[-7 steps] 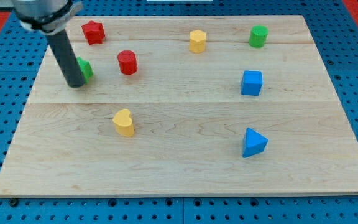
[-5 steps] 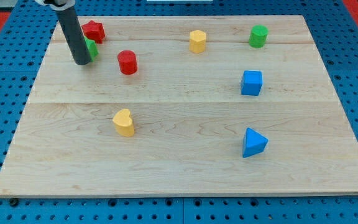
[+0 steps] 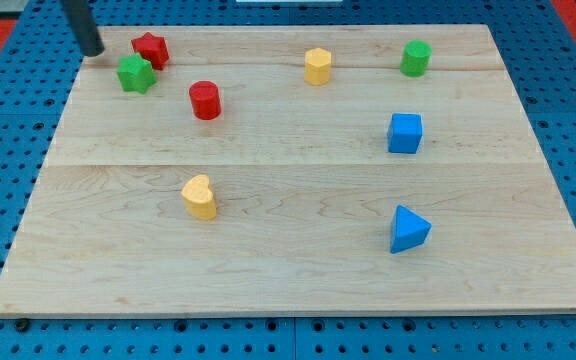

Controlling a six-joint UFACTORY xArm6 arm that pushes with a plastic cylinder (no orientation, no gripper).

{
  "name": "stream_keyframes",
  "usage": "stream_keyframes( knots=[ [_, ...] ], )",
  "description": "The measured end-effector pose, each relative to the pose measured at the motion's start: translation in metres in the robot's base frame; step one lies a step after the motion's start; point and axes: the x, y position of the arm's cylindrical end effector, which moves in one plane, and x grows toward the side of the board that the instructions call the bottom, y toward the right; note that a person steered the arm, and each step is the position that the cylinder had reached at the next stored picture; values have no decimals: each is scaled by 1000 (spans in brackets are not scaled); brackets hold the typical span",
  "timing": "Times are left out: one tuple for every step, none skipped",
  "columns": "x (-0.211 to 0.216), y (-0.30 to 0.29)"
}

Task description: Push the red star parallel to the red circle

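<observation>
While my tip (image 3: 92, 51), a bare rod with nothing to open or close, is held left of the red star (image 3: 150, 49), the touching green star (image 3: 135, 74) could be dragged along toward the red circle (image 3: 205, 100).

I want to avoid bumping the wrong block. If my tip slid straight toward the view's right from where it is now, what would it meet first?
Probably the red star. My tip sits near the board's top-left corner, level with it; the green star lies slightly lower and might be clipped, since depth is unclear.
</observation>
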Motion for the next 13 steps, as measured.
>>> stream_keyframes(
  knots=[
    [15, 66],
    [27, 101],
    [15, 87],
    [5, 67],
    [-1, 67],
    [-1, 61],
    [-1, 57],
    [-1, 53],
    [-1, 50],
    [-7, 42],
    [-7, 42],
    [-8, 57],
    [-9, 76]
  ],
)
